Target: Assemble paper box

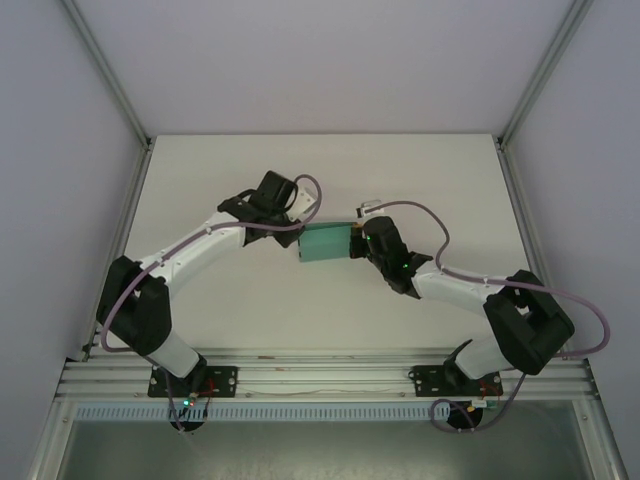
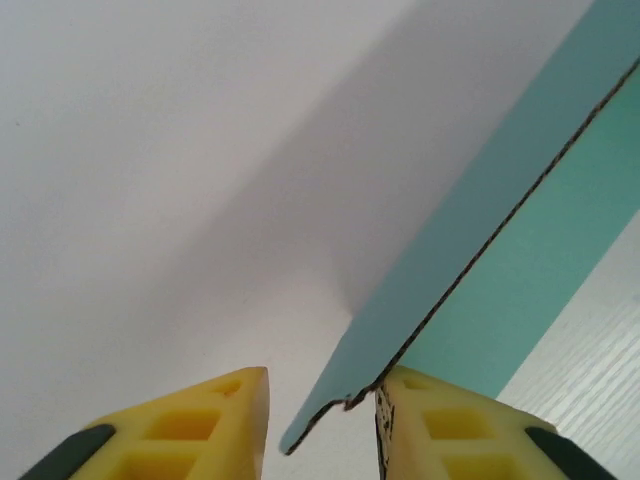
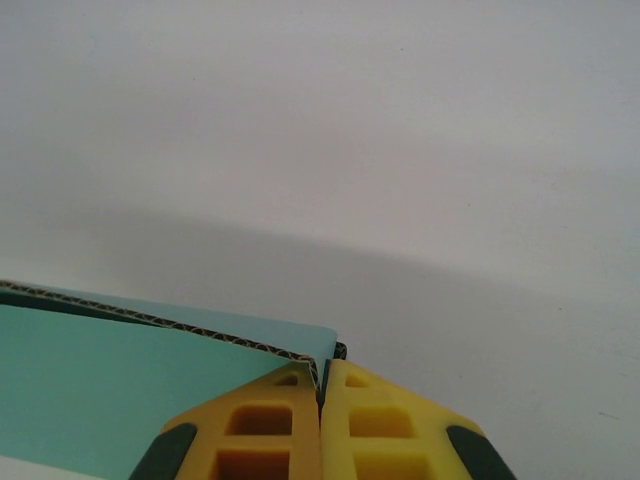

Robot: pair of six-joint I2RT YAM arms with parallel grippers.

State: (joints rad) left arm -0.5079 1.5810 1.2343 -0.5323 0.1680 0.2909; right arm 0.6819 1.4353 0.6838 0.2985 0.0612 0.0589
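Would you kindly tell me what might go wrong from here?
The left gripper has only a corner of the paper box between its open fingers; closing may miss or crumple it. The right gripper pinches just the card's edge, so any pull from the left might slip or tear it.

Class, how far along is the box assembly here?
Done: the right claw is shut on an edge of the paper box. In hand: the left claw sits open around a corner. To do: it looks like flat layers, so shaping and closing remain.
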